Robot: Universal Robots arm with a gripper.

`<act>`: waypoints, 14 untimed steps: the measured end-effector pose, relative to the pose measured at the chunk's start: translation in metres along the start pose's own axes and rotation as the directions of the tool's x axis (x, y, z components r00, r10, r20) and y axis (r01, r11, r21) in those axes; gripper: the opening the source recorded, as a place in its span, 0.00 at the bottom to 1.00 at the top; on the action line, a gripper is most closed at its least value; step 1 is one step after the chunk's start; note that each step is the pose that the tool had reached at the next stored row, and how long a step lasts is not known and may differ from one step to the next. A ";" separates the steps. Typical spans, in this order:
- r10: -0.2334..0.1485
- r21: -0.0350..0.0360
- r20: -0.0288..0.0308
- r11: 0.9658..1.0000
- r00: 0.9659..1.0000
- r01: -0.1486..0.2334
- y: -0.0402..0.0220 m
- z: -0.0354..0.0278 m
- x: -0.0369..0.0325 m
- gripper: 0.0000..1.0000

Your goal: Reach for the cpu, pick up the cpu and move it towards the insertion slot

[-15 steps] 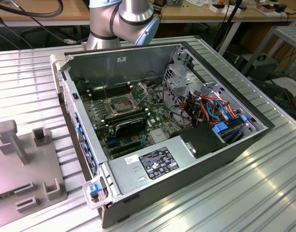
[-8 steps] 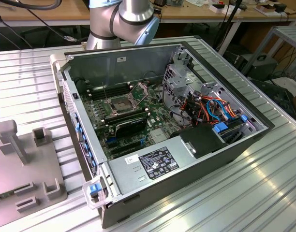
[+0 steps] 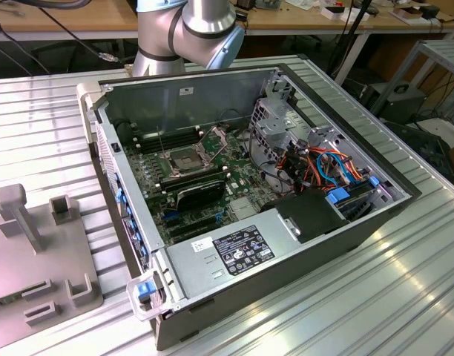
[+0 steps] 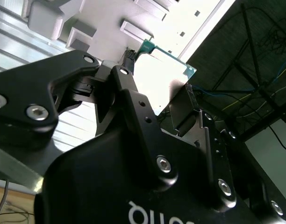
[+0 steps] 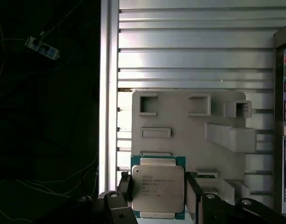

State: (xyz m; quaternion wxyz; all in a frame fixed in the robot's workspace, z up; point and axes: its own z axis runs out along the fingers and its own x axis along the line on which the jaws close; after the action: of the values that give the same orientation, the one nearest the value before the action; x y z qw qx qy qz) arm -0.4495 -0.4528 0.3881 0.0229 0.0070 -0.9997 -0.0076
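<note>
In the first wrist view the gripper (image 5: 158,198) has its black jaws closed on the two sides of the cpu (image 5: 157,187), a square chip with a dull silver lid and green edge, held above a grey moulded tray (image 5: 180,121) with rectangular pockets that lies on the ribbed aluminium worktop (image 5: 180,51). The second wrist view shows the same chip (image 4: 166,70) from below, between the black bolted linkages. The exterior view shows the open case (image 3: 286,252) with the slot (image 3: 176,160), silver-framed with a dark centre, on the green board, well apart from the tray (image 3: 34,252) at the exterior view's left.
</note>
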 end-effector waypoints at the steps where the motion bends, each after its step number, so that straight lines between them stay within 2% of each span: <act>1: 0.000 0.000 0.000 1.000 1.000 0.000 0.0000 0.0000 0.0000 0.55; 4: 0.000 0.000 0.000 1.000 1.000 0.000 -0.0001 -0.0002 -0.0016 0.55; 14: 0.000 0.000 0.000 1.000 1.000 0.000 -0.0002 -0.0008 -0.0161 0.55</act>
State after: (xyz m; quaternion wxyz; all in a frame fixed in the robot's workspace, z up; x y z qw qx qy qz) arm -0.4334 -0.4528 0.3882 0.0230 0.0070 -0.9997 -0.0076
